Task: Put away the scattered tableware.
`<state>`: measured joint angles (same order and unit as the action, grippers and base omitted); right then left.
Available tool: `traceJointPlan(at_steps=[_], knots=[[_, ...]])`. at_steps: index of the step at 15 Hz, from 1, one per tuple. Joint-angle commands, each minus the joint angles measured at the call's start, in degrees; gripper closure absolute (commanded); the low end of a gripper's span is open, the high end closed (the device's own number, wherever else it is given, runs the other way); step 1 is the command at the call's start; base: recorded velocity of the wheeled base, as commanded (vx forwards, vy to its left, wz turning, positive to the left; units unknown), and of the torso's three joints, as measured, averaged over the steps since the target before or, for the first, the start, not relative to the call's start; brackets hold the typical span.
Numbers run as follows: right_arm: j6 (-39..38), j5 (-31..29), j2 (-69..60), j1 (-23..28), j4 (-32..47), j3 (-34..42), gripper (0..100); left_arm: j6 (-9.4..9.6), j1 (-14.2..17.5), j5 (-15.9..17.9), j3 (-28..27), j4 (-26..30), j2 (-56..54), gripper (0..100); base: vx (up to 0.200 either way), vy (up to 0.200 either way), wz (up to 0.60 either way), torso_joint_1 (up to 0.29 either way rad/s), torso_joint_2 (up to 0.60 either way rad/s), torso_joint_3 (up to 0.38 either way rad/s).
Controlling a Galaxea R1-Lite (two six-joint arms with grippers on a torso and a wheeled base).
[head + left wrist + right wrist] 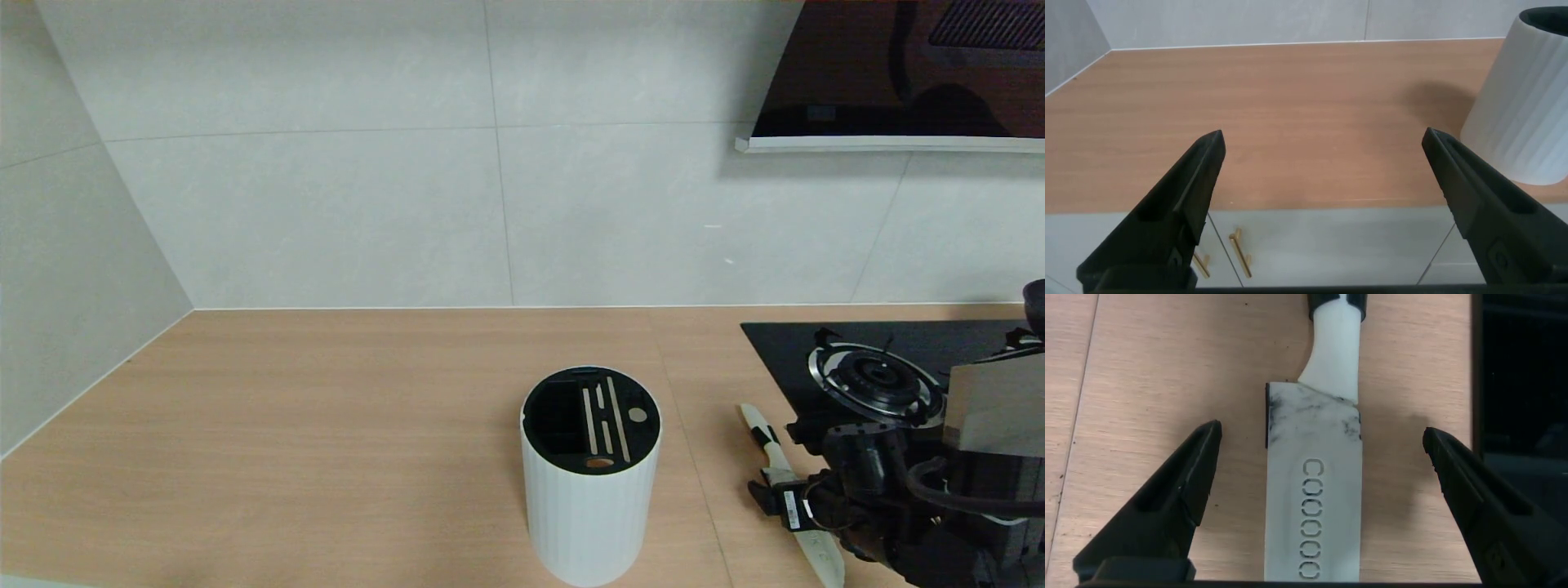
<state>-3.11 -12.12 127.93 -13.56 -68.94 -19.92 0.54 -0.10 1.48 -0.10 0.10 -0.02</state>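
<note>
The desk (326, 425) is a flat top of pale wood-grain laminate, meeting a wall of large matt grey tiles (326, 204) with thin grout lines. Beyond the right pincer (1321, 433), a glossy black glass hob (775, 347) is set into the desk, carrying a round steel-ringed gas burner (873, 377). High above that pincer hangs a dark, reflective slanted range hood (857, 73) with a pale lower edge.

The right pincer is released, its black wedge-shaped fingers spread wide. Between them, clear of both, lies the white knife with a grey-marbled blade (1310, 482), flat on the desk. A row of oval marks runs along the blade, and its smooth white handle with a black band points away from the pincer.

To that pincer's left stands a white ribbed cylindrical knife holder (589, 482), upright, its black top cut with one wide opening and narrow slots.

The left pincer (1323, 135) is likewise released, poised over the desk's front edge, with the holder off to its right. Below it are pale cabinet fronts with slim brass handles (1239, 251).
</note>
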Motion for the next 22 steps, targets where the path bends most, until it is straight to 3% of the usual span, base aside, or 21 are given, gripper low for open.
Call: traceJointPlan(at_steps=[1,4,5,16,22], knots=[[0.03,-0.01,0.04,0.02,0.12,-0.12,0,-0.01,0.01,0.02,0.01,-0.01,0.02,0,0.0,0.0,0.0,0.0,0.0,0.0],[-0.49,-0.01,0.13,0.02,0.12,-0.47,0,-0.01,0.01,0.02,0.01,-0.01,0.02,0,0.0,0.0,0.0,0.0,0.0,0.0],[-0.76,-0.01,0.13,0.02,0.12,-0.47,100,-0.01,0.01,0.02,0.01,-0.01,0.02,0,0.0,0.0,0.0,0.0,0.0,0.0],[-0.76,-0.01,-0.66,0.02,0.12,-0.38,100,-0.01,0.01,0.02,0.01,-0.01,0.02,0,0.0,0.0,0.0,0.0,0.0,0.0],[-0.76,-0.01,-14.29,0.02,0.65,1.46,100,0.08,0.01,0.02,0.01,-0.01,0.02,0,0.0,0.0,0.0,0.0,0.0,0.0]])
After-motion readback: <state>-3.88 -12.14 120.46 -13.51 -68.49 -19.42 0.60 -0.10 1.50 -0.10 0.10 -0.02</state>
